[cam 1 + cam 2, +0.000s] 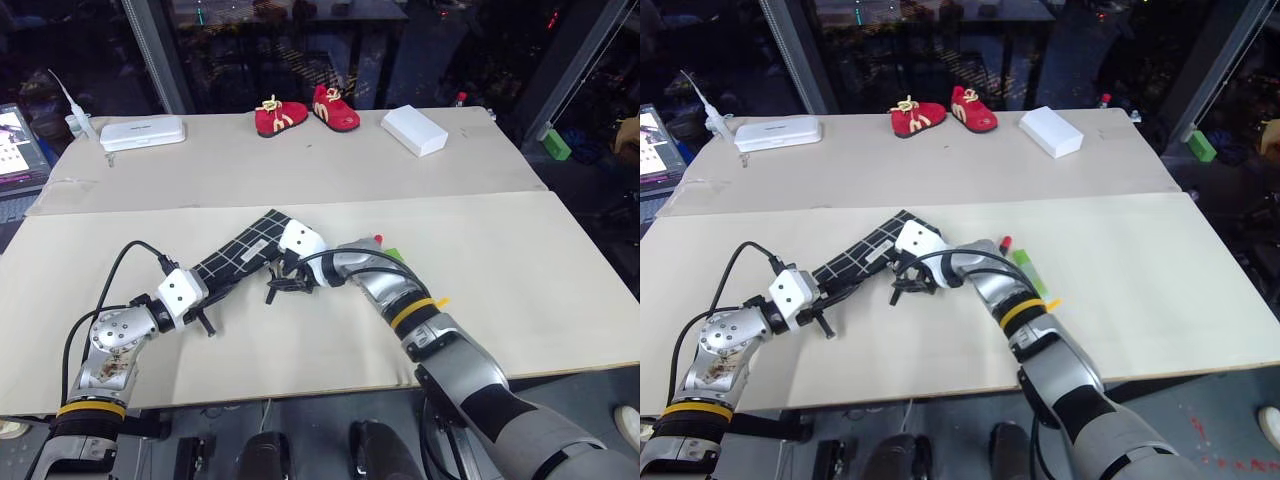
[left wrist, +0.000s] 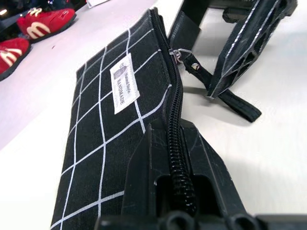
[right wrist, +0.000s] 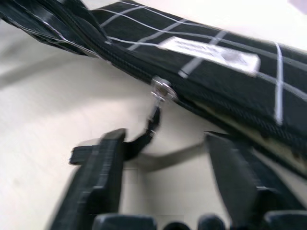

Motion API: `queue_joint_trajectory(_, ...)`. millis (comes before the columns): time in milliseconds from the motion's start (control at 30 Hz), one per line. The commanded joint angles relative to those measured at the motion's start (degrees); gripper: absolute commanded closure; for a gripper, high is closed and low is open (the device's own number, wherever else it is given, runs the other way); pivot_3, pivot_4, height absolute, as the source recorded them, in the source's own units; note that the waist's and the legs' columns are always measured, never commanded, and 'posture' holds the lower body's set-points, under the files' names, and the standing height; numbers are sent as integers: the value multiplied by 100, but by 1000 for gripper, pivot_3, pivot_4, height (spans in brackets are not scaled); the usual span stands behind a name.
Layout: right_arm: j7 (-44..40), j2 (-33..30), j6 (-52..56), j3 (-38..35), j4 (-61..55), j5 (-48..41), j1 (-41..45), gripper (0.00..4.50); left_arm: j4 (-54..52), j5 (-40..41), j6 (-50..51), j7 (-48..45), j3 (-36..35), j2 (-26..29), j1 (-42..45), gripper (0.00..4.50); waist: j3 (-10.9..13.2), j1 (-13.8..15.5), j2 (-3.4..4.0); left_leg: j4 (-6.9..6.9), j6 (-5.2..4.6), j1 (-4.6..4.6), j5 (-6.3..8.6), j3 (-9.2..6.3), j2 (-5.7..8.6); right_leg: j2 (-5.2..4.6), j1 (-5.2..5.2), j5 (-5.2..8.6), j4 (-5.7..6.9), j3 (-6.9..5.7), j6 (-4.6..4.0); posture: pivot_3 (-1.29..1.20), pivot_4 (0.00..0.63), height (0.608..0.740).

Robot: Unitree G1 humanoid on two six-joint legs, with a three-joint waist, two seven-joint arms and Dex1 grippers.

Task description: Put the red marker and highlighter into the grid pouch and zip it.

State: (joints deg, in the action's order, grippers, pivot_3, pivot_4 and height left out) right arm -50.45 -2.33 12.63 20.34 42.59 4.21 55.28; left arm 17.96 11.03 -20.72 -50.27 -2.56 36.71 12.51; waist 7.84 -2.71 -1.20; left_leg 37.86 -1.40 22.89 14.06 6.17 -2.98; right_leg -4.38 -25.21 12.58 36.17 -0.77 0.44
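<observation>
The grid pouch (image 1: 243, 252) is held up off the bench (image 1: 520, 280) by its near end, slanting from near left to far right, its white label (image 2: 124, 89) facing up. The left tool (image 2: 175, 191) is clenched on the pouch's near end, its fingers pinching the zipper edge. The right tool (image 3: 163, 191) sits at the pouch's far right part with its jaws spread and nothing between them — the black pull cord (image 3: 144, 139) hangs from the metal zipper slider (image 3: 160, 90) clear of the bench, running past one finger (image 3: 98, 177). From the slider toward the left tool the zipper teeth (image 2: 175, 139) run closed.

The red marker (image 1: 1006, 242) lies on the bench just right of the right arm, and the highlighter (image 1: 1030, 270) rests just beside it, nearer and slightly to the right — both outside the pouch.

At the far side of the bench stand a pair of small red shoes (image 1: 305, 113), with a white rectangular box (image 1: 414, 130) to their right and a flat white case (image 1: 143, 132) to their left.
</observation>
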Motion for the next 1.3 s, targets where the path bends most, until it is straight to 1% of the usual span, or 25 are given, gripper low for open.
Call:
queue_joint_trajectory(33, -274, -20, 81, -123, -525, -218, -48, 78, -195, 79, -24, -25, -84, -7, 26, 4500, 0, 5, 0, 0, 0, -1, 0, -1, 0, 0, 0, 0, 0, 0, 0, 0, 150, 740)
queue_joint_trajectory(167, -1185, -472, 846, -536, -1688, -1063, -344, 78, -189, 86, -24, -35, -89, -18, 27, 4500, 0, 29, 0, 0, 0, 2, 0, -2, 2, -3, 2, 0, 1, 0, 1, 0, 150, 740)
queue_joint_trajectory(267, -1918, -1185, 1525, -837, -3033, -1831, -727, 78, -178, 83, -41, -49, -100, -21, 7, 4500, 0, 108, 0, 1, -1, 9, 0, -10, 2, -6, 5, -2, 1, -5, 4, 0, 150, 740)
queue_joint_trajectory(333, -2089, -1633, 1798, -932, -3646, -2053, -970, 78, -190, 79, -43, -37, -105, -34, -6, 4500, 0, 171, -1, 3, -6, 11, 3, -12, 2, -7, 7, -4, -3, -5, 6, 0, 150, 740)
queue_joint_trajectory(400, -1738, -1986, 1918, -1074, -3810, -1908, -1090, 78, -204, 71, -52, -12, -113, -50, -22, 4500, 0, 189, -1, 3, -8, 7, 5, -12, 4, -6, 9, -3, -10, -6, 6, 0, 150, 740)
queue_joint_trajectory(467, -1071, -2233, 2076, -1281, -3711, -1621, -1114, 78, -228, 84, -68, 19, -138, -76, -47, 4500, 0, 185, -2, 3, -7, -2, 4, -5, 4, -4, 9, -3, -15, -3, 5, 0, 150, 740)
queue_joint_trajectory(500, -588, -2298, 2094, -1434, -3584, -1435, -1112, 78, -267, 114, -66, 43, -161, -103, -85, 4500, 0, 176, -3, 3, -6, -5, 4, 0, 4, -4, 8, -3, -12, 0, 4, 0, 150, 740)
queue_joint_trajectory(567, 391, -2496, 2470, -2030, -3501, -1238, -1302, 78, -444, 206, -52, 60, -195, -166, -254, 4500, 0, 167, -3, 3, -4, -13, 2, 7, 2, -3, 8, -6, -7, 4, -3, 0, 150, 740)
queue_joint_trajectory(633, 955, -2667, 2798, -2429, -3716, -1170, -1627, 78, -608, 284, -23, 34, -215, -210, -399, 4500, -1, 196, -4, 2, -3, -12, 2, 8, 3, -4, 8, -6, -8, 5, -3, 0, 150, 740)
queue_joint_trajectory(700, 1094, -2747, 3072, -2585, -4198, -1294, -1999, 78, -707, 311, 17, 7, -228, -219, -465, 4500, -1, 230, -4, 1, -3, 0, 2, 7, 4, -5, 5, -5, -17, 1, -2, 0, 150, 740)
queue_joint_trajectory(767, 1276, -2851, 3228, -2584, -4601, -1236, -2376, 78, -721, 340, 46, -21, -228, -216, -468, 4500, -1, 227, -4, 0, -5, 4, 4, 8, 3, -4, 1, -4, -22, 2, -1, 0, 150, 740)
queue_joint_trajectory(900, 1589, -2793, 3607, -2553, -5138, -1284, -2789, 78, -588, 402, 106, -113, -201, -221, -292, 4500, -1, 174, -4, 1, -7, -4, 3, 10, 5, -4, 5, -6, -18, 15, 0, 0, 150, 740)
queue_joint_trajectory(1033, 1832, -2623, 3834, -2592, -5353, -1386, -3038, 78, -536, 496, 218, -166, -204, -296, -102, 4500, -1, 170, -5, 2, -10, -30, 1, 9, 5, -1, 26, -5, -16, 18, 1, 0, 150, 740)
queue_joint_trajectory(1300, 2022, -2688, 3606, -2329, -5139, -1268, -3299, 78, -644, 617, 505, -230, -187, -412, 33, 4500, -1, 190, -5, 2, -12, -6, 3, 7, 12, -2, 15, -3, -24, 17, 8, 0, 150, 740)
